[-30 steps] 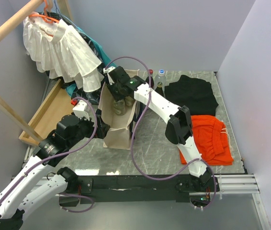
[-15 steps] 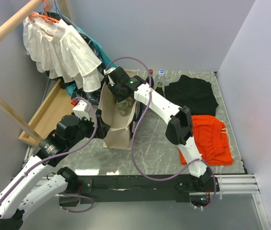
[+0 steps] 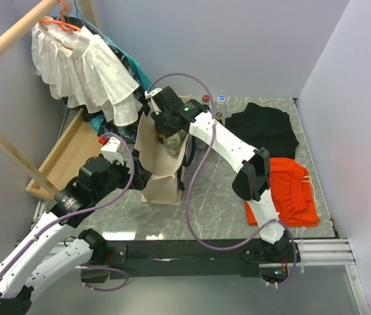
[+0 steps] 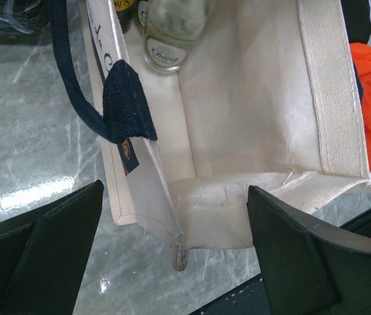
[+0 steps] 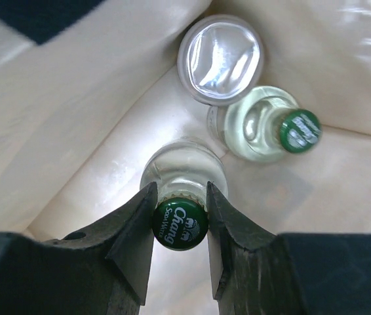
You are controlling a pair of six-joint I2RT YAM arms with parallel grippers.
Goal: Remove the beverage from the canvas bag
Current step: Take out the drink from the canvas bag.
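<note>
The cream canvas bag [image 3: 161,176] with navy handles stands open at the table's centre left. My right gripper [image 3: 168,128] reaches into its mouth. In the right wrist view this gripper [image 5: 179,226] is shut on the green "Chang" cap of a clear glass beverage bottle [image 5: 181,172], which stands upright inside the bag. My left gripper [image 4: 172,262] is open. Its wide-spread fingers [image 4: 38,243] flank the bag's near end [image 4: 238,197] without touching it. The bottle's label also shows in the left wrist view [image 4: 169,33].
A second green-capped bottle [image 5: 264,128] and a silver-lidded container [image 5: 220,59] are also in the bag. More bottles [image 3: 219,105] stand behind it. A black garment [image 3: 261,128] and an orange one [image 3: 290,190] lie right. A white ruffled garment [image 3: 84,69] and a wooden tray [image 3: 67,154] are left.
My right gripper has moved up and slightly right at the bag's mouth, with its forearm swinging right. The left arm and the bag have barely moved.
</note>
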